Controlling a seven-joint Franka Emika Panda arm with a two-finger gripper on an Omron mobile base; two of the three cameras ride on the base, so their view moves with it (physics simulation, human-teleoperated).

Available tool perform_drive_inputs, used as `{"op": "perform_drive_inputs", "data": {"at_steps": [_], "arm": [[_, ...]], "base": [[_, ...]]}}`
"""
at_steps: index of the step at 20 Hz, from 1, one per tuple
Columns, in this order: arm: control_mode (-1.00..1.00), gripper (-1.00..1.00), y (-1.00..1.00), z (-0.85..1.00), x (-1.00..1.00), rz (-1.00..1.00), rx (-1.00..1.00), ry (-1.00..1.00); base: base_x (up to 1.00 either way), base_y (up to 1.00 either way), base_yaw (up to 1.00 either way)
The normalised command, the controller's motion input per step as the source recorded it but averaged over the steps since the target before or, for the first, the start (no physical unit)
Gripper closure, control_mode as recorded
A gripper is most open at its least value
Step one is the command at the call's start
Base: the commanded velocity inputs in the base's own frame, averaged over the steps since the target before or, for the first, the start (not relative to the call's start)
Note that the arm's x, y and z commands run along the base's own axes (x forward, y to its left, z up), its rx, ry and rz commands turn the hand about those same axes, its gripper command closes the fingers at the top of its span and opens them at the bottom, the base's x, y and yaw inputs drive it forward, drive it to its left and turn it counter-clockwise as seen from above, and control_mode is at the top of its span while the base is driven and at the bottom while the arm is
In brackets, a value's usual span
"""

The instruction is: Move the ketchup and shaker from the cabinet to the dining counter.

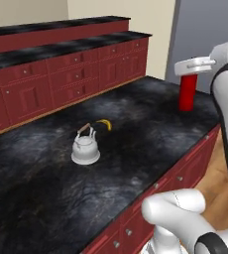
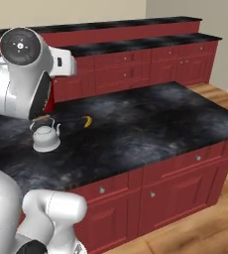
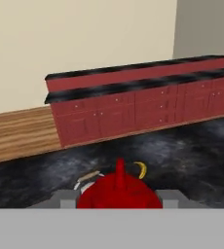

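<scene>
The ketchup (image 1: 187,94), a slim red bottle, stands upright near the far right corner of the dining counter (image 1: 136,124), its base at or just above the black marbled top. My gripper (image 1: 188,78) reaches it from the side and is shut on its upper part. In the hand view the red shoulder and nozzle of the ketchup (image 3: 120,188) sit between my two grey fingertips (image 3: 63,197). The shaker and the cabinet are out of view.
A silver kettle (image 1: 85,147) stands mid-counter with a small yellow banana (image 1: 105,123) just behind it. A long two-tier run of red base units (image 1: 61,74) with black tops lines the far wall. Wooden floor (image 2: 225,99) lies beyond the counter's edges.
</scene>
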Motion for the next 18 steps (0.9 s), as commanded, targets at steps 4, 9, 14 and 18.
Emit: {"op": "perform_drive_inputs", "data": {"at_steps": [4,9,14,18], "arm": [[-1.0,1.0,-0.3,-0.12,0.96,0.46,0.01,0.03],[-1.0,1.0,-0.22,-0.35,1.0,0.44,0.0,0.0],[-1.0,1.0,0.0,-0.53,0.92,0.4,0.0,-0.03],[-1.0,1.0,0.06,-0.57,0.89,0.32,0.0,-0.04]], "base": [[0.0,0.0,0.0],[0.0,0.0,0.0],[0.0,0.0,0.0],[0.0,0.0,0.0]]}}
